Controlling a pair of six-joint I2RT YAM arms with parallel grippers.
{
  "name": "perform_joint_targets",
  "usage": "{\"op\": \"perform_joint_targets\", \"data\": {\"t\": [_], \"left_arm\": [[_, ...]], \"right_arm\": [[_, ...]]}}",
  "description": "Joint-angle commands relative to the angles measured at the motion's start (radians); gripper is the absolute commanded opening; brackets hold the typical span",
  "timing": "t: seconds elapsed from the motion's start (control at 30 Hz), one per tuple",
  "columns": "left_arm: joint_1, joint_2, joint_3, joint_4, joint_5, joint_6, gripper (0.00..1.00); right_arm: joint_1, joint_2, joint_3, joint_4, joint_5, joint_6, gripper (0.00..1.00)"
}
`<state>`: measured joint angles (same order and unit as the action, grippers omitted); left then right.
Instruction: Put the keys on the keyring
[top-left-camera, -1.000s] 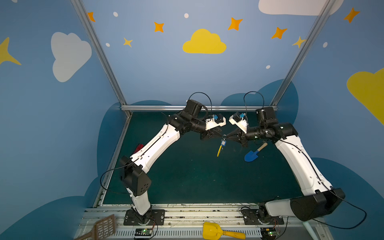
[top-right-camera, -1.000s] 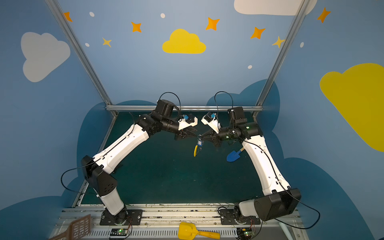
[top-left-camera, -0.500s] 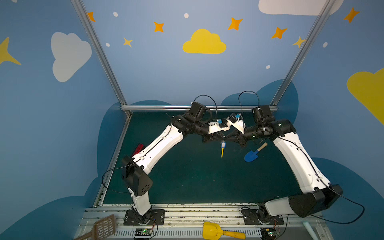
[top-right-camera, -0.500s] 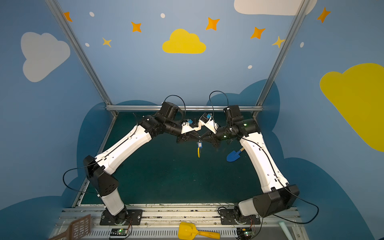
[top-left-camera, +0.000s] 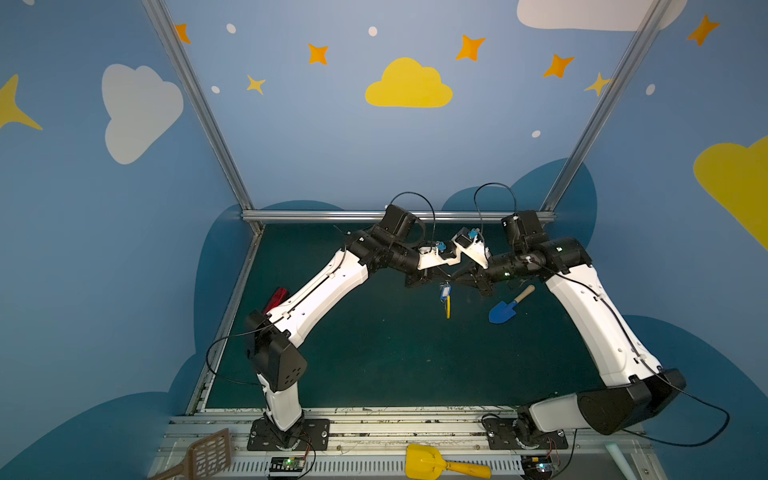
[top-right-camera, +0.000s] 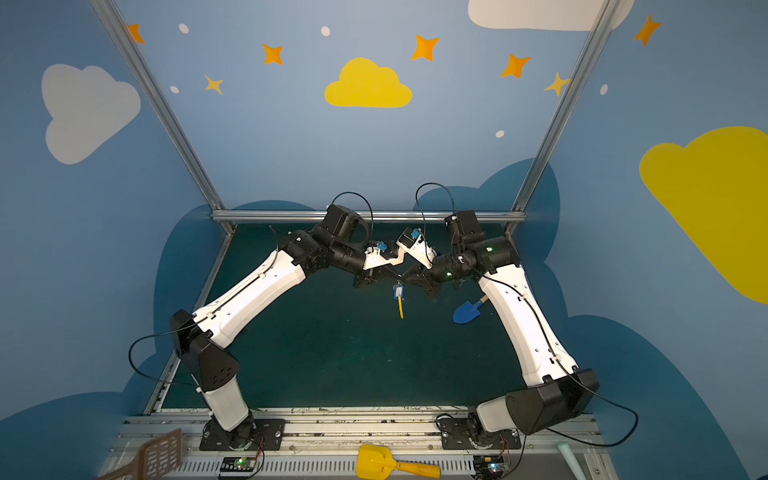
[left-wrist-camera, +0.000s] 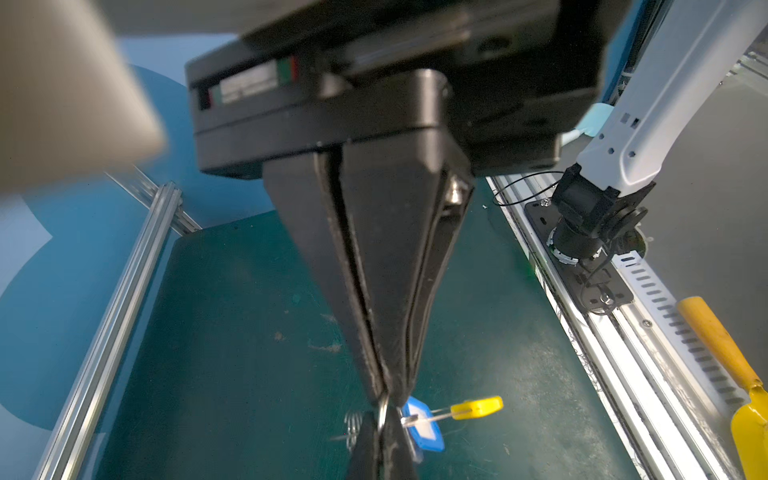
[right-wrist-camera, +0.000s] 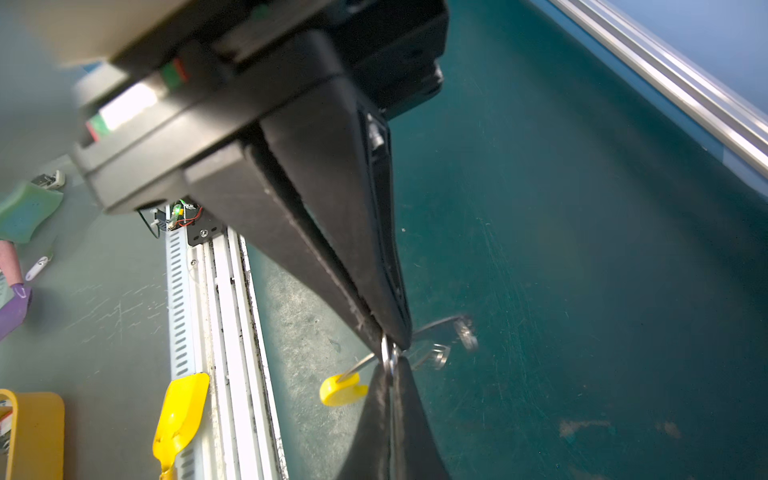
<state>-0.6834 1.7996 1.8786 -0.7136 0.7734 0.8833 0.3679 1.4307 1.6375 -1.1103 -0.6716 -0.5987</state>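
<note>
Keyring (top-left-camera: 448, 308): a thin grey metal hoop seen edge-on, with a smooth yellow sleeve (left-wrist-camera: 477, 407) on its low arc. It hangs in the air above the back half of the counter (top-left-camera: 395, 353), from the point where the two claws meet.
Keys (top-left-camera: 445, 293): an oblong blue plastic tag with a white face, against the hoop just under the claw tips. The silver metal beside it is blurred.
Count: one keyring and one blue tag; the silver keys are too blurred to count. Two claws, one shovel, one scoop, one paddle.
Left claw (left-wrist-camera: 386, 392): closed, its black tapered fingers pinching the keyring's grey metal.
Right claw (right-wrist-camera: 388, 336): closed too, tip to tip with the left claw on the same metal.
Counter: dark green, matte, scuffed.
Shovel (top-left-camera: 505, 309): blue blade and pale wooden handle, lying flat on the counter's back right part.
Scoop (top-left-camera: 440, 465): glossy yellow, off the counter, on the slotted rail along its front edge.
Paddle (top-left-camera: 208, 455): brown and slotted, off the counter's front left corner.
</note>
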Motion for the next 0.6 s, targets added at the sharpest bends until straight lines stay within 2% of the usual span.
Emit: {"op": "perform_joint_targets", "data": {"t": [0.0, 0.03, 0.1, 0.3, 0.57], "left_arm": [[-0.005, 0.008, 0.011, 0.020, 0.057, -0.042, 0.04], [-0.003, 0.004, 0.005, 0.032, 0.067, -0.050, 0.04], [0.001, -0.005, -0.012, 0.070, 0.091, -0.075, 0.04], [0.026, -0.050, -0.106, 0.264, 0.158, -0.199, 0.04], [0.042, -0.089, -0.208, 0.497, 0.187, -0.331, 0.04]], "right_arm": [[0.011, -0.036, -0.031, 0.071, 0.010, -0.012, 0.00], [0.007, -0.049, -0.052, 0.099, 0.009, -0.005, 0.02], [-0.003, -0.076, -0.088, 0.149, 0.016, 0.013, 0.16], [-0.067, -0.190, -0.268, 0.342, 0.028, 0.071, 0.33], [-0.089, -0.236, -0.376, 0.446, -0.049, 0.096, 0.38]]}}
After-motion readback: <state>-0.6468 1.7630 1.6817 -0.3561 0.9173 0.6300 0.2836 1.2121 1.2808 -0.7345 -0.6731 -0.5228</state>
